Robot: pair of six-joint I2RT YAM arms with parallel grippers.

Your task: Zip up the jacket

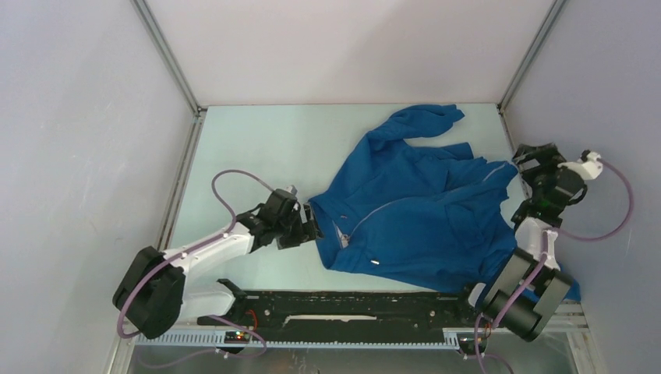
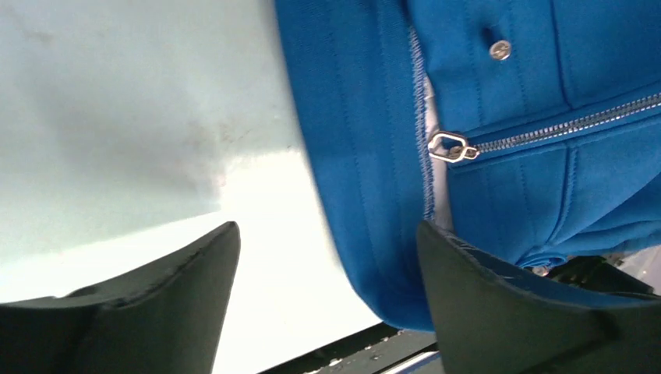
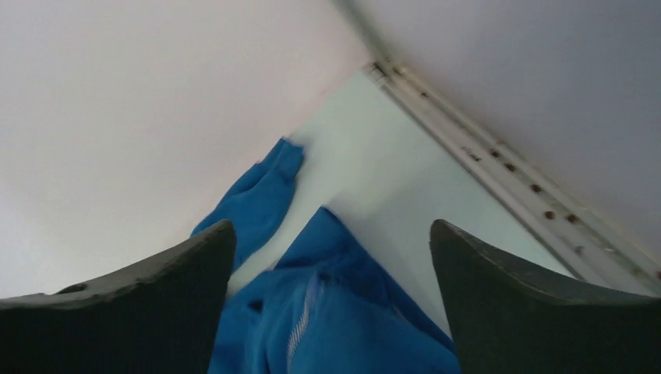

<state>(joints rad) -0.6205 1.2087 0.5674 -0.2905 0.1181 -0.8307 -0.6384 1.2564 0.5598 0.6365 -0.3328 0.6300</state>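
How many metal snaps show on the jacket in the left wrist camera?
1: a silver snap on the jacket, near the zipper pull. Others may lie outside the frame or under folds.

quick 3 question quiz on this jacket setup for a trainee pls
1. True or false: the left gripper is shut on the zipper pull.
2. Which gripper is nearer the zipper pull? A. the right gripper B. the left gripper C. both equally near
3. Fill in: above the jacket, the right gripper's jaws stand ____.

Key: 1 false, its jaws stand apart and short of the pull; 2 B; 3 open.
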